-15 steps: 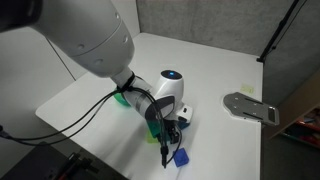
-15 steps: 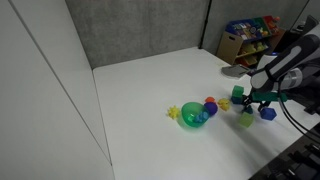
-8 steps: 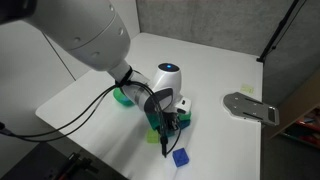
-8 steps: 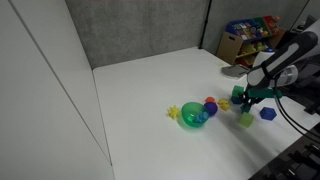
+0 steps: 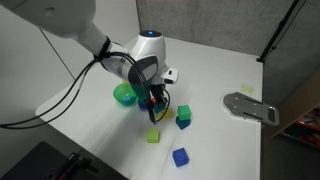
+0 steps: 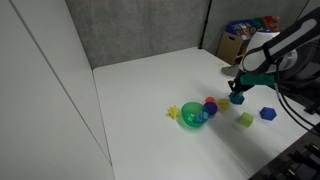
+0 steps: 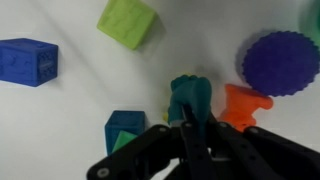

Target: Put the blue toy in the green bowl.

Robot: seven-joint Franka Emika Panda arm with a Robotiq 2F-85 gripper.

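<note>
**Item:** blue toy [image 7: 190, 95], a small dark teal figure. In the wrist view it is sitting pinched at the tips of the end effector [image 7: 190, 122], with most of its body sticking out past them.

**End effector:** the jaws are standing almost together, clamping the toy's near end and gripping nothing else. The toy is hanging clear of the surface [image 5: 225, 60].

**Location:** in an exterior view the end effector [image 6: 238, 92] is hovering near the green bowl [image 6: 184, 121] but not over it. The purple ball [image 6: 210, 109] is lying between the two.

**Neighbours (wrist view):**
- The orange toy [image 7: 243, 105] is lying just beside the held figure.
- The stacked blue and green blocks are resting close on the other side.
- The lime cube [image 7: 128, 22] and blue cube [image 7: 27, 62] are lying farther off.

**Handling (judged):**
- The figure is looking light, rigid and lumpy.
- With the hold at one end only, it is likely to pivot or slip.
- A grip across two opposite sides, nearer the middle, would be holding it more surely.
- It seems sturdy enough for a short drop into the bowl.
</note>
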